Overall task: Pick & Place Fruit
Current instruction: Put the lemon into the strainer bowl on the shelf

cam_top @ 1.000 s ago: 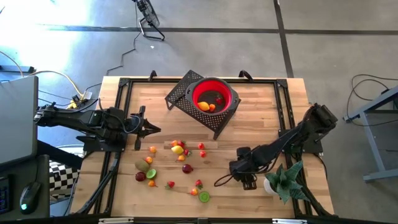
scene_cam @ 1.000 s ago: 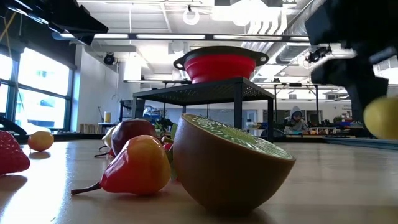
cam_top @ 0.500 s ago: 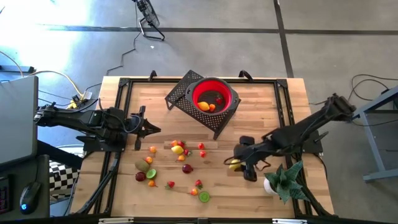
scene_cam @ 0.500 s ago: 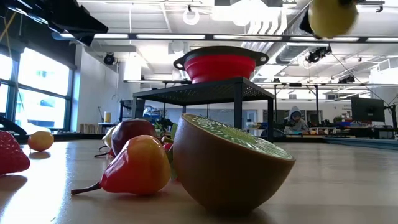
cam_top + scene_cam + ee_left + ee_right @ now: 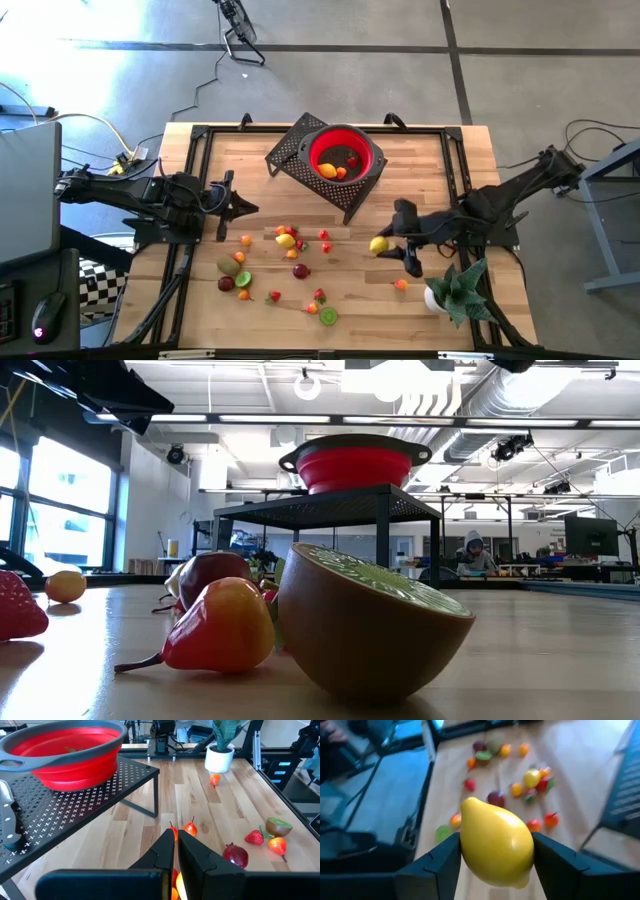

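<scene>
- The right gripper hung above the table right of centre, between the raised rack and the potted plant; its two fingers stood apart and pressed a yellow lemon from either side, so the lemon was held clear of the wood
- From above, that lemon showed just beside the gripper's tip; a small orange fruit lay on the table near the plant's white pot
- The left gripper waited at the table's left side, its fingers pressed together with nothing between them, pointing toward the scattered fruit
- The red bowl sat on a black mesh rack at the table's far middle, with a few fruits inside
- The remaining fruit lay loose left of centre: a halved kiwi, a strawberry, a dark red apple and others
</scene>
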Motion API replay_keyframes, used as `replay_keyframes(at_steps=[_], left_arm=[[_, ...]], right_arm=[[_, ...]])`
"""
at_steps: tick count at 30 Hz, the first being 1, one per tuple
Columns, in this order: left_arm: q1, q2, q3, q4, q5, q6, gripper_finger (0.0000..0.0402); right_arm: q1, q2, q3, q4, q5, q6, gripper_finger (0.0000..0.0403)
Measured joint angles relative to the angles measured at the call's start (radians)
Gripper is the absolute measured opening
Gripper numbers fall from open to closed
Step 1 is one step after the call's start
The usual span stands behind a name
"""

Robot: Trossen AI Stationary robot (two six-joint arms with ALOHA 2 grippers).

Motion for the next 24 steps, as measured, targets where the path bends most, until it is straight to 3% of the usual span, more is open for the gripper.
replay_keyframes(at_steps=[14, 24], left_arm=[[0.0, 0.0, 0.0, 0.0, -0.003, 0.003, 0.0019], [0.0, 0.0, 0.0, 0.047, -0.043, 0.026, 0.0019]], right_arm=[[-0.15, -0.031, 0.0, 0.241, 0.304, -0.275, 0.0205], [-0.317, -0.015, 0.0, 0.405, 0.302, -0.438, 0.0205]])
